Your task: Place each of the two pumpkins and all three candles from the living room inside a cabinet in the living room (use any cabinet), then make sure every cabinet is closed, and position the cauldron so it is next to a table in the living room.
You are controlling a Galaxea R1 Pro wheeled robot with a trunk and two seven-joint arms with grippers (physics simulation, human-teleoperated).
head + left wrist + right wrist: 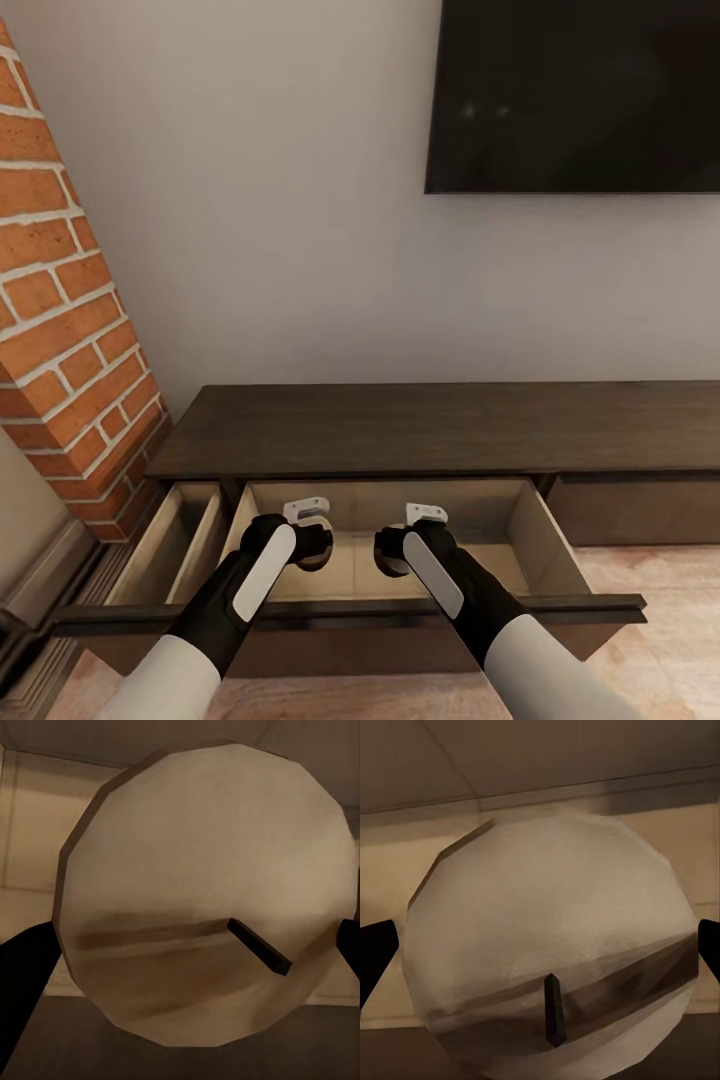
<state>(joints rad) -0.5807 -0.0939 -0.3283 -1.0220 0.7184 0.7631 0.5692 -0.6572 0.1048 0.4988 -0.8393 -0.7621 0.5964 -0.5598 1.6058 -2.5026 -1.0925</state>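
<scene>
The left pincer (318, 545) looks clenched on a candle: in its wrist view, dark fingers (26, 975) flank the pale, faceted end of the left candle (202, 892), whose wick (259, 945) points towards the camera. The right pincer (388, 552) looks the same, with the right candle (547, 945) between its fingers (375, 952). Both pincers hang side by side inside the pulled-out drawer (540, 530) of the cabinet (430, 425), over its pale floor. How close to that floor they are I cannot tell.

The step in hand seems to be setting both candles down. To do it well, lower each until its base meets the drawer floor before the jaws part (a short cylinder dropped on its edge will roll). Keep them away from the front panel and from each other, so neither tips when the arms lift out. Withdraw straight up, clear of the cabinet's top edge. A narrower drawer (190, 540) beside it also stands open and will need shutting later.
</scene>
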